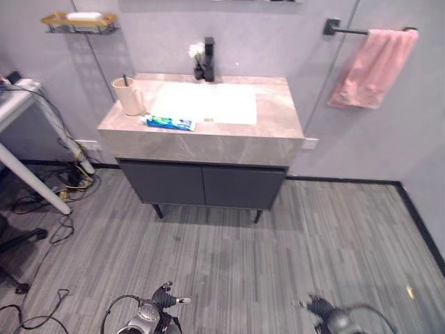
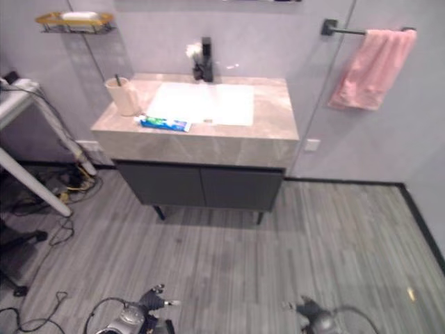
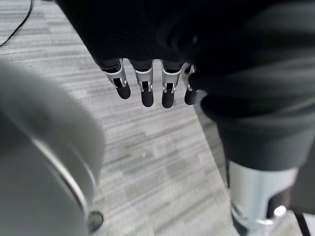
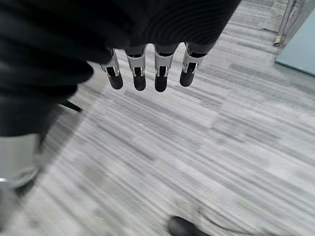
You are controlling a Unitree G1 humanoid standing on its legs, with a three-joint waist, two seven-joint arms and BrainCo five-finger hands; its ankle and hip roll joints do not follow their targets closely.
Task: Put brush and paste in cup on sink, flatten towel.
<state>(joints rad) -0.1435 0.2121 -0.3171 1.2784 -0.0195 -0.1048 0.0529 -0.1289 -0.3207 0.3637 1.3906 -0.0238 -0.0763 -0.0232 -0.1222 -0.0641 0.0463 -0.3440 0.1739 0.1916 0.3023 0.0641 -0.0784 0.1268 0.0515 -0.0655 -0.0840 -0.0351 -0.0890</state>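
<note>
So, from the head views: the cup (image 1: pixel 129 95) sits at the counter's (image 1: pixel 278 111) left edge with a dark brush handle (image 1: pixel 125 80) already poking out of it, and the paste tube (image 1: pixel 170 123) lies flat just beside it near the front edge. The pink towel (image 1: pixel 374 64) hangs bunched on its bar (image 1: pixel 345 30), well off to the right. Both hands hang low, far from everything.

The left wrist view shows the left hand (image 3: pixel 147 83) empty, fingers straight and relaxed over striped grey flooring. The right wrist view shows the right hand (image 4: pixel 147 69) the same way.

I'd step in close first, then pinch the glossy, slippery tube by its middle. The counter looks like smooth stone.
</note>
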